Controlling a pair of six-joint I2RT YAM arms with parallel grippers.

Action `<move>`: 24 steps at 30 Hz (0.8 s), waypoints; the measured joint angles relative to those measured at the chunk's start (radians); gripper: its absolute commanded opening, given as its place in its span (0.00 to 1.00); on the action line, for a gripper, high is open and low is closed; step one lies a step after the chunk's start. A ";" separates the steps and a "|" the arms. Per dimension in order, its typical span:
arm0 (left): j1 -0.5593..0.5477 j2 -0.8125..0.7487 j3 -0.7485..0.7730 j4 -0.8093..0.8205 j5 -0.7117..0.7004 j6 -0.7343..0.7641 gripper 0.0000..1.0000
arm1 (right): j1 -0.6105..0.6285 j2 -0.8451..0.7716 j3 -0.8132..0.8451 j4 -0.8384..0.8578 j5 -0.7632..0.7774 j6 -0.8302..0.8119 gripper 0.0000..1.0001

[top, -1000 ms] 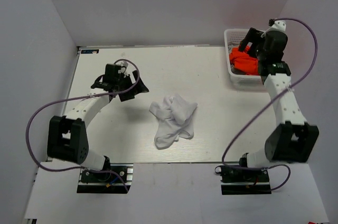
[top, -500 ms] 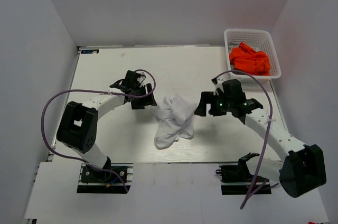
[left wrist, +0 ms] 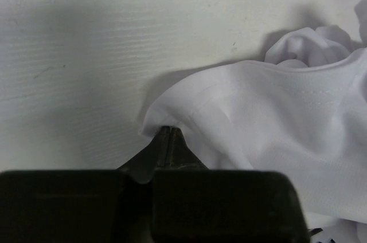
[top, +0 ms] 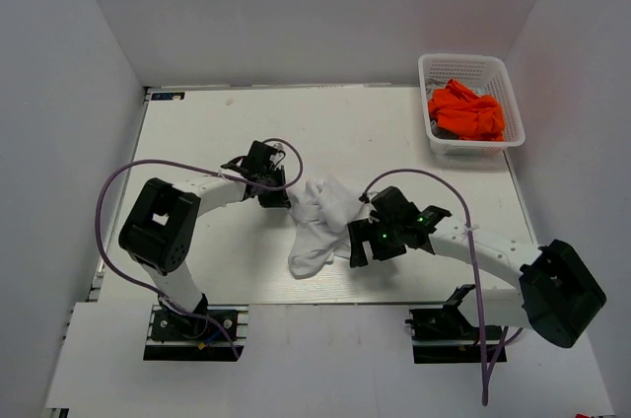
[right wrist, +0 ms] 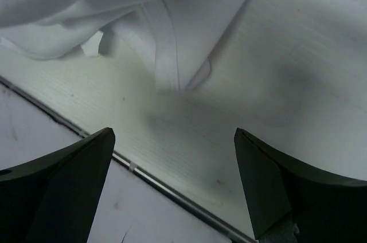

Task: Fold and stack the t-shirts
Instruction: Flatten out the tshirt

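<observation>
A crumpled white t-shirt [top: 323,221] lies in a heap at the middle of the table. My left gripper [top: 279,199] sits at its left edge. In the left wrist view the gripper [left wrist: 170,131] is shut, with a fold of the white t-shirt [left wrist: 275,117] pinched between its tips. My right gripper [top: 355,245] hovers low at the heap's near right side. It stands open in the right wrist view [right wrist: 172,134], with bare table between its fingers and the white t-shirt [right wrist: 114,2] just beyond. The orange t-shirt [top: 465,110] lies bunched in the basket.
A white lattice basket [top: 463,61] stands at the table's back right corner. The table's near edge [right wrist: 172,191], a metal strip, runs just under my right gripper. Grey walls enclose the table on three sides.
My left gripper moved right to the white t-shirt and shut on its edge. My right arm swung from the basket down to the heap's near side and stayed open.
</observation>
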 measured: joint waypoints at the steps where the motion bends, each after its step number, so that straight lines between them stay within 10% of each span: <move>1: -0.002 0.000 0.000 0.005 -0.002 0.000 0.00 | 0.014 0.018 0.000 0.020 0.018 0.008 0.90; 7: -0.003 -0.067 -0.029 0.058 -0.013 -0.003 0.00 | 0.051 0.084 -0.004 0.154 0.138 0.077 0.82; 12: -0.003 -0.158 -0.033 0.077 -0.011 -0.006 0.00 | 0.049 0.126 0.005 0.237 0.219 0.122 0.00; 18: -0.003 -0.260 -0.033 0.070 -0.053 -0.006 0.00 | 0.042 0.146 0.043 0.188 0.311 0.122 0.00; 19: -0.003 -0.274 -0.032 0.066 -0.063 -0.006 0.08 | 0.038 0.134 0.047 0.177 0.332 0.122 0.00; 20: -0.003 -0.285 -0.027 0.054 -0.072 -0.003 0.41 | 0.033 0.116 0.048 0.163 0.353 0.124 0.00; 23: -0.003 -0.283 0.005 0.018 -0.085 0.014 1.00 | 0.015 0.048 0.050 0.116 0.412 0.130 0.00; 24: -0.003 -0.275 0.014 0.010 -0.080 0.031 1.00 | 0.009 0.023 0.051 0.100 0.428 0.129 0.00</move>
